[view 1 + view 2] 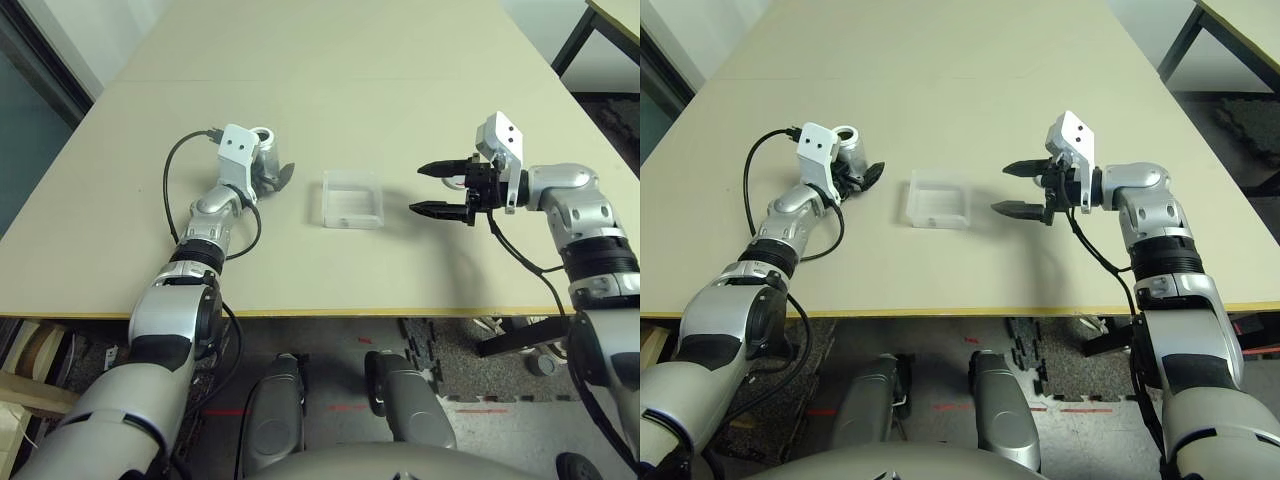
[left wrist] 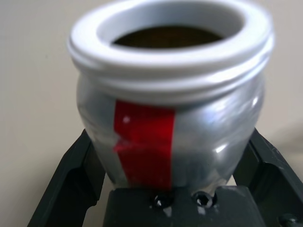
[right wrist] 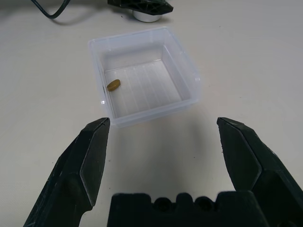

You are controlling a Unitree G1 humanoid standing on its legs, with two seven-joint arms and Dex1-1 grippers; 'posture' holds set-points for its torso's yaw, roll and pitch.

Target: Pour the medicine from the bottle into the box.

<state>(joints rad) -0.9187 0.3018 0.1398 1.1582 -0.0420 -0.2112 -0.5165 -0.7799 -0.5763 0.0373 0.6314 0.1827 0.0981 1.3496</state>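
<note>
Between the left gripper's (image 2: 165,156) two black fingers (image 2: 71,175) the bottle (image 2: 170,94) is seen upright, mouth up, cap off; jaws are spread and gaps show on both sides in the left wrist view, so it reads as released, not clamped. Bottle base is hidden by the gripper body, so contact with the table (image 1: 300,60) cannot be confirmed, though it looks set down

Ahead of the right gripper (image 3: 163,137), just beyond its fingertips, the box (image 3: 142,118) is seen flat on the table, centred on the gap between the wide-open, empty jaws. The medicine (image 3: 113,85) is already in the box, a small tan oval lying near one wall

Key relation: box lies between the two grippers, to the inner side of the left one and clear of the bottle; right gripper is judged nearer to it. Pour is judged done; remaining move is judged a straight retreat of the left gripper back off the bottle along its own finger axis, no sideways drift, or the bottle gets tipped

Bottle interior is shadowed; whether more pills remain cannot be told
</note>
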